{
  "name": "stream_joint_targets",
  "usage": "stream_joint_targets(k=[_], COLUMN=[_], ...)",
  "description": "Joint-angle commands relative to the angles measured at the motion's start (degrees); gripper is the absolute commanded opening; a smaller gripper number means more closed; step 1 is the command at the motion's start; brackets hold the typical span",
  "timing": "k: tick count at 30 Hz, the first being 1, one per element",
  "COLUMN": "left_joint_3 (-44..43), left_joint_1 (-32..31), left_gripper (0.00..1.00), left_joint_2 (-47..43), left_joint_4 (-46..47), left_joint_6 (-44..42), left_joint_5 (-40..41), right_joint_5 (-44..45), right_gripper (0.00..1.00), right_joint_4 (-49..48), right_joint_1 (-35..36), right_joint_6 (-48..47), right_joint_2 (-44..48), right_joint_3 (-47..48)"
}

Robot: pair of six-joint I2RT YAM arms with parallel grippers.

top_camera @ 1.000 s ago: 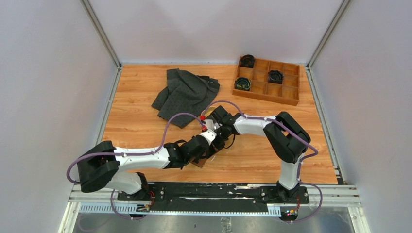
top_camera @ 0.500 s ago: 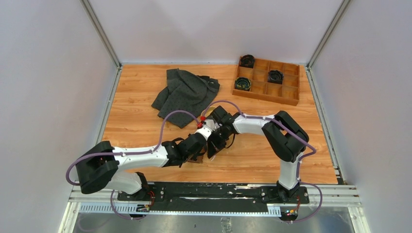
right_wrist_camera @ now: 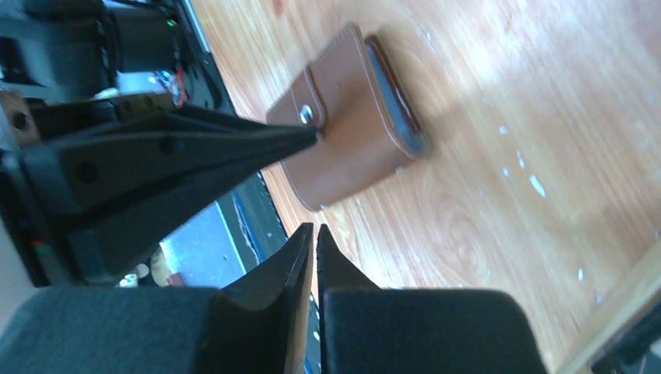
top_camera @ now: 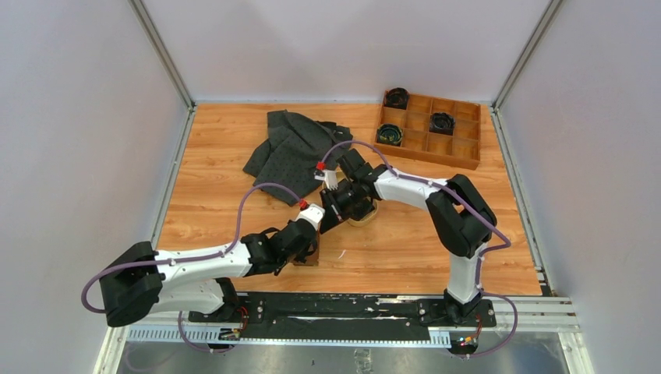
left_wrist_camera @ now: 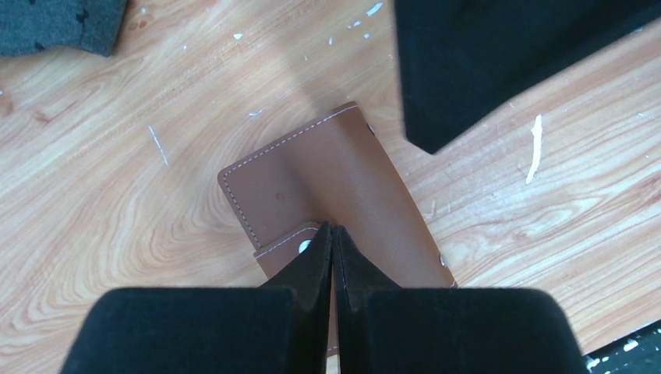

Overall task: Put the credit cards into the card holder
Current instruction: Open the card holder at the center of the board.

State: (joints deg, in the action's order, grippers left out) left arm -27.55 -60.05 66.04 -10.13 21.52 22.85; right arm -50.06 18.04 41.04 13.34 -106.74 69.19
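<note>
The card holder (left_wrist_camera: 335,187) is a brown leather wallet, folded shut and lying flat near the table's front edge. Its snap button (left_wrist_camera: 305,246) is on top. It also shows in the right wrist view (right_wrist_camera: 351,125) and in the top view (top_camera: 309,260). Dark card edges (right_wrist_camera: 396,89) show in its open side. No loose credit cards are in view. My left gripper (left_wrist_camera: 334,228) is shut, its tips resting on the wallet next to the snap flap. My right gripper (right_wrist_camera: 314,227) is shut and empty, held above the table, clear of the wallet.
A grey cloth (top_camera: 300,148) lies at the back left. A wooden compartment box (top_camera: 452,144) with black coiled items stands at the back right. An oval tan tray (top_camera: 365,218) sits under my right wrist. The table's front edge and black rail (top_camera: 343,304) are close to the wallet.
My right gripper has lifted off the wallet and moved back toward the tan tray. My left arm has drawn back to the left, tips still on the wallet.
</note>
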Motion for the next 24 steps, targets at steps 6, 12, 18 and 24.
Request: stream_joint_targets(k=[6, 12, 18, 24], left_joint_3=[3.0, 3.5, 2.4, 3.0], left_joint_1=[0.4, 0.4, 0.4, 0.4], left_gripper=[0.0, 0.0, 0.02, 0.59], left_joint_2=[-3.8, -4.4, -7.5, -14.6], left_joint_4=[2.8, 3.0, -1.3, -4.6], left_joint_6=[3.2, 3.4, 6.0, 5.2], left_joint_5=[-0.4, -0.3, 3.5, 1.4], right_joint_5=[-2.6, -2.1, 5.2, 6.8], right_gripper=[0.08, 0.07, 0.06, 0.06], right_joint_4=[-2.9, -3.5, -1.2, 0.3], right_joint_1=[2.6, 3.4, 3.7, 3.8], right_joint_6=[7.2, 8.2, 5.8, 4.3], right_joint_2=[-9.3, -12.6, -13.0, -13.8], right_joint_3=[5.4, 7.1, 6.6, 7.1])
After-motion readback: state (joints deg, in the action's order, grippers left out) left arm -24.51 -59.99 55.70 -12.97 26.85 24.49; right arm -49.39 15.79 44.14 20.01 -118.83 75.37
